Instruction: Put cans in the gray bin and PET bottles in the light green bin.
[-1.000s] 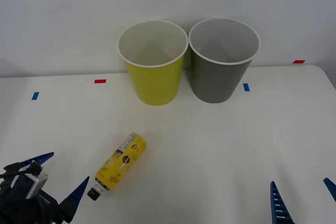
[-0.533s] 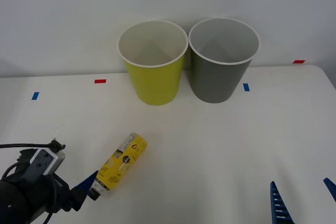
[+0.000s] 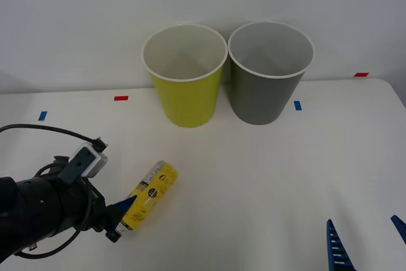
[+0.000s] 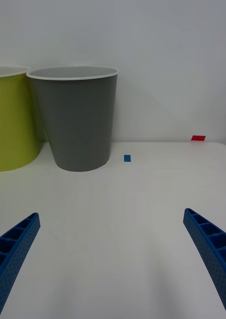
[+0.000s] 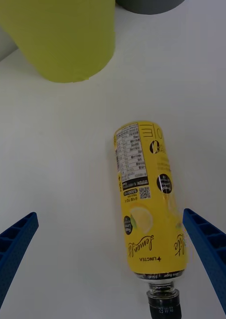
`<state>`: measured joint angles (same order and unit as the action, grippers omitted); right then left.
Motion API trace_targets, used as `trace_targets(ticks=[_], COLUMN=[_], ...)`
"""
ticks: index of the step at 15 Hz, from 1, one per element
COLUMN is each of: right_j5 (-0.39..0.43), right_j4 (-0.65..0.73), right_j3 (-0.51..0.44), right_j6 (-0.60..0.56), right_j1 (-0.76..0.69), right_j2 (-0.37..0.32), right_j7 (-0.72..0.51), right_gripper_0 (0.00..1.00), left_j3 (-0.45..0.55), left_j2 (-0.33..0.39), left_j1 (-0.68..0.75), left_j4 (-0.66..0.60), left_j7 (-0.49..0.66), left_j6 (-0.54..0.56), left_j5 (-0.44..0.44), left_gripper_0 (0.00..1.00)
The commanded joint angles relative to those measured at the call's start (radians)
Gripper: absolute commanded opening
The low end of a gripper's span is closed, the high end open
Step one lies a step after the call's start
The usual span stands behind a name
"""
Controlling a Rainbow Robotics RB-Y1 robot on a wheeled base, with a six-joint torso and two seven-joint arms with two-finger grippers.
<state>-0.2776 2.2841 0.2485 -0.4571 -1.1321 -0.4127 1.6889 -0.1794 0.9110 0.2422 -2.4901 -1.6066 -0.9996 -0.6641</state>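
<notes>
A PET bottle (image 3: 150,193) (image 5: 145,199) with a yellow label lies on its side on the white table, dark cap toward me. My left gripper (image 3: 117,214) (image 5: 110,214) is open well above the table, its blue fingers above the bottle, not touching it. The light green bin (image 3: 184,77) (image 5: 68,35) and the gray bin (image 3: 269,74) (image 4: 78,119) stand upright side by side at the back, both empty as far as I can see in. My right gripper (image 3: 363,221) (image 4: 112,214) hangs open at the near right. Cans are out of view.
Small tape marks lie on the table: a red one (image 3: 120,98), a blue one (image 3: 42,116), another blue one (image 3: 297,105) and a red one (image 3: 360,74). A white wall rises right behind the bins. The table's right edge (image 3: 396,96) is well to the right of the gray bin.
My left arm has moved forward and to the right, bringing its open fingers above the bottle. The bottle, the bins and the right gripper have stayed put.
</notes>
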Motion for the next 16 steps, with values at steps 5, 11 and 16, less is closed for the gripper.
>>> trace_targets(ticks=[5,11,16], right_j5=[0.000,0.000,0.000], right_j4=[0.000,0.000,0.000], right_j3=[0.000,0.000,0.000], right_j6=[0.000,0.000,0.000], right_j1=[0.000,0.000,0.000], right_j2=[0.000,0.000,0.000], right_j7=[0.000,0.000,0.000], right_gripper_0=[1.00,1.00,1.00], left_j3=[-0.183,-0.308,-0.347], left_j2=[-0.004,-0.037,-0.103], left_j1=[-0.179,-0.288,-0.323], left_j4=[0.008,0.023,0.088], left_j7=[0.289,0.395,0.412], left_j6=[-0.186,-0.263,-0.249], left_j5=[0.129,0.205,0.241], left_gripper_0=[1.00,1.00,1.00])
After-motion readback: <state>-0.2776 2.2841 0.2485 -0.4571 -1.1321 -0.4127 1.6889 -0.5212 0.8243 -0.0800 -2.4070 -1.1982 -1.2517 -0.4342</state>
